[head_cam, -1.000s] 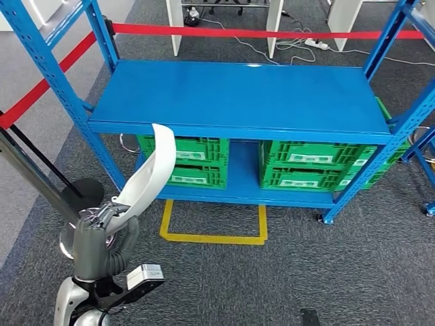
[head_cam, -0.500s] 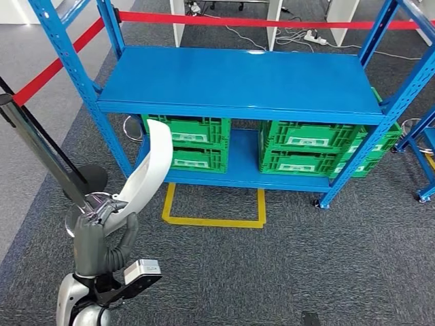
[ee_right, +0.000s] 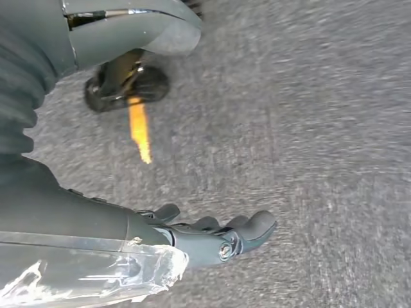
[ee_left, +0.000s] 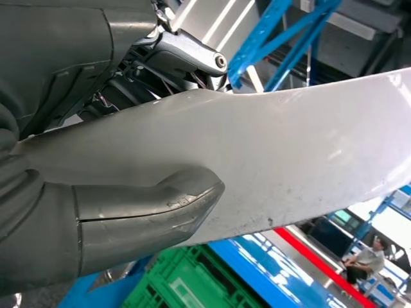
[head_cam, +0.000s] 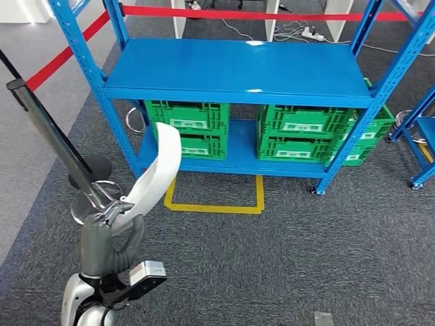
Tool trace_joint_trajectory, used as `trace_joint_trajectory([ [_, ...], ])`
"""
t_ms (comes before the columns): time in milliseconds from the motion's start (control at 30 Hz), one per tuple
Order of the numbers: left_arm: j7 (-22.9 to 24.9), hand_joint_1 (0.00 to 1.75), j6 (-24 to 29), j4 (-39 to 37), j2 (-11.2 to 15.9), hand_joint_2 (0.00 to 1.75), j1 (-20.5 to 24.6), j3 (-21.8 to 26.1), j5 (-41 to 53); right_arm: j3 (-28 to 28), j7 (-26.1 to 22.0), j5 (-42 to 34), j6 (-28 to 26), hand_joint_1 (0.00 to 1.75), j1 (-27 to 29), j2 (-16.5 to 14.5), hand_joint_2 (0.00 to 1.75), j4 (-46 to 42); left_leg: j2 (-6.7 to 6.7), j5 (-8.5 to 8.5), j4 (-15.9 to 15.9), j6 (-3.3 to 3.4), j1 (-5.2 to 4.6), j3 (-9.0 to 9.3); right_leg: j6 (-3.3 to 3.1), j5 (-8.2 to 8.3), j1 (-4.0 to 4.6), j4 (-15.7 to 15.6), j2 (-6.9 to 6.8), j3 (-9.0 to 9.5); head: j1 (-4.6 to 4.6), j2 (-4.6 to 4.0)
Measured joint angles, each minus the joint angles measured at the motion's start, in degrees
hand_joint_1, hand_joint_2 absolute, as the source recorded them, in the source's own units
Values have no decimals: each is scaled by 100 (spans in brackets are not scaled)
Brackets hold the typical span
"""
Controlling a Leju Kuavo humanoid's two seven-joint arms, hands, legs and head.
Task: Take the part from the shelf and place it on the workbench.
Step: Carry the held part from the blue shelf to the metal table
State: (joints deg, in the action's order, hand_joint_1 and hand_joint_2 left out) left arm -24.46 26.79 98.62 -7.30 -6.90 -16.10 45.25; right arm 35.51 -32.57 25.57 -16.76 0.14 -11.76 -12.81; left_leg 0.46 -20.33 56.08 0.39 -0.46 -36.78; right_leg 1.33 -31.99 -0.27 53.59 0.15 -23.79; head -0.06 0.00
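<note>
White curved part (head_cam: 153, 174) rises in front of the blue shelf (head_cam: 236, 71), its tip just under the top deck's front edge in the head view, gripped at its base by the left hand (head_cam: 105, 239), thumb (ee_left: 145, 208) pressed flat against it; right hand (ee_right: 213, 237) hangs with fingers spread, holding nothing.

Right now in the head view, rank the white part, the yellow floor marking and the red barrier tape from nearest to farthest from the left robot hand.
1. White part: held in the left robot hand.
2. Yellow floor marking: on the carpet, before the shelf.
3. Red barrier tape: behind the shelf.
</note>
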Motion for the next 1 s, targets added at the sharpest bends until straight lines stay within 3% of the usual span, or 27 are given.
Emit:
trace_joint_trajectory([
  [33, 0, 175, -23, -11, -9, 175, 1, 0, 6, 78, -106, -14, 103, 0, 4, 17, 175, -33, -8, -61, 28, -35, 10, -28, -46, 48, -4, 2, -12, -54, 1, 0],
  [67, 1, 175, -43, -26, -16, 175, 2, 1, 6, 159, -189, -21, 190, 0, 7, 34, 175, -73, -16, -239, 138, -70, 19, -77, -99, 107, -11, 5, -28, -113, -10, 0],
  [100, 1, 175, -57, -42, -20, 175, 2, 1, -2, 240, -266, -25, 258, 0, 7, 50, 175, -118, -23, -522, 364, -102, 29, -149, -143, 175, -20, 6, -44, -182, -23, 0],
  [167, 1, 175, -94, -75, -22, 175, 7, 2, -22, 400, -409, -26, 363, 0, 2, 82, 175, -213, -25, -1130, 1110, -149, 52, -322, -183, 310, -13, 33, -57, -321, -39, 0],
  [200, 0, 175, -115, -93, -23, 175, 11, 4, -29, 474, -471, -27, 403, 0, 1, 90, 175, -252, -25, -1272, 1469, -164, 62, -373, -184, 374, -9, 59, -61, -406, -40, 0],
  [233, 0, 175, -141, -112, -23, 175, 16, 5, -32, 544, -529, -23, 440, 0, 0, 94, 175, -284, -25, -1270, 1692, -172, 68, -358, -180, 431, -6, 97, -63, -500, -39, 0],
  [267, 0, 175, -166, -131, -23, 175, 21, 7, -33, 613, -582, -13, 473, 0, 0, 94, 175, -311, -25, -1155, 1709, -170, 72, -247, -172, 478, -5, 143, -65, -614, -40, 0],
  [333, 0, 175, -209, -162, -26, 175, 40, 8, -33, 737, -655, 31, 515, 0, -5, 91, 175, -349, -26, -882, 1172, -132, 72, 239, -145, 547, -6, 244, -64, -812, -42, 0],
  [400, 0, 175, -235, -177, -33, 175, 71, 8, -33, 831, -684, 75, 527, 0, -11, 86, 175, -373, -31, -875, 405, -74, 58, 754, -98, 607, 6, 333, -62, -950, -38, 0],
  [433, 0, 175, -242, -181, -37, 175, 86, 10, -33, 872, -689, 86, 528, 0, -11, 84, 175, -382, -33, -925, 170, -48, 46, 885, -66, 646, 8, 354, -63, -996, -37, 0],
  [533, 0, 175, -249, -207, -44, 175, 107, 16, -34, 963, -675, 94, 523, 0, -6, 84, 175, -394, -20, -901, 10, 46, 36, 852, 43, 699, -4, 376, -58, -1102, -35, 0],
  [600, 0, 175, -266, -226, -62, 175, 120, 16, -43, 1009, -607, 101, 500, 0, -5, 83, 175, -395, 0, -808, -22, 130, 58, 759, 106, 396, -13, 657, -41, -1252, -13, 0],
  [667, 0, 175, -279, -246, -79, 175, 126, 16, -64, 1053, -538, 122, 475, 0, -5, 82, 175, -395, 6, -717, -20, 167, 55, 648, 157, -105, -26, 1366, -33, -1496, 13, 0],
  [700, 1, 175, -279, -260, -83, 175, 126, 17, -73, 1078, -514, 139, 466, 0, -5, 82, 175, -395, 7, -673, -17, 166, 50, 588, 173, -265, -31, 1741, -33, -1598, 18, 0],
  [733, 0, 175, -279, -274, -83, 175, 126, 17, -84, 1107, -494, 159, 455, 0, -4, 83, 175, -395, 7, -630, -15, 163, 47, 532, 183, -299, -32, 1977, -33, -1633, 19, 0],
  [767, -1, 175, -281, -290, -83, 175, 125, 18, -92, 1134, -474, 180, 446, 0, -2, 83, 175, -395, 7, -592, -12, 156, 46, 485, 185, -216, -32, 2003, -34, -1567, 21, 0],
  [800, -2, 175, -285, -303, -83, 175, 125, 19, -98, 1164, -452, 203, 438, 0, -2, 83, 175, -395, 6, -561, -10, 145, 46, 447, 180, -59, -32, 1806, -34, -1390, 21, 0],
  [833, -4, 175, -289, -312, -83, 175, 125, 19, -105, 1190, -434, 221, 435, 0, -3, 83, 175, -395, 5, -536, -7, 130, 46, 423, 170, 110, -33, 1411, -34, -1114, 22, 0],
  [900, -7, 175, -297, -320, -84, 175, 129, 19, -118, 1228, -397, 249, 434, 0, -15, 83, 175, -394, 6, -492, 4, 84, 26, 388, 144, 250, -27, 574, -28, -552, 18, 0],
  [933, -8, 175, -299, -320, -85, 175, 133, 19, -123, 1243, -387, 257, 435, 0, -18, 83, 175, -393, 7, -463, 10, 53, 17, 373, 133, 247, -23, 319, -23, -397, 15, 0],
  [1000, -11, 175, -308, -323, -87, 175, 142, 19, -132, 1269, -379, 280, 435, 0, -15, 83, 175, -390, 15, -403, 18, -10, 9, 341, 100, 222, -21, 185, -8, -373, 9, 0],
])
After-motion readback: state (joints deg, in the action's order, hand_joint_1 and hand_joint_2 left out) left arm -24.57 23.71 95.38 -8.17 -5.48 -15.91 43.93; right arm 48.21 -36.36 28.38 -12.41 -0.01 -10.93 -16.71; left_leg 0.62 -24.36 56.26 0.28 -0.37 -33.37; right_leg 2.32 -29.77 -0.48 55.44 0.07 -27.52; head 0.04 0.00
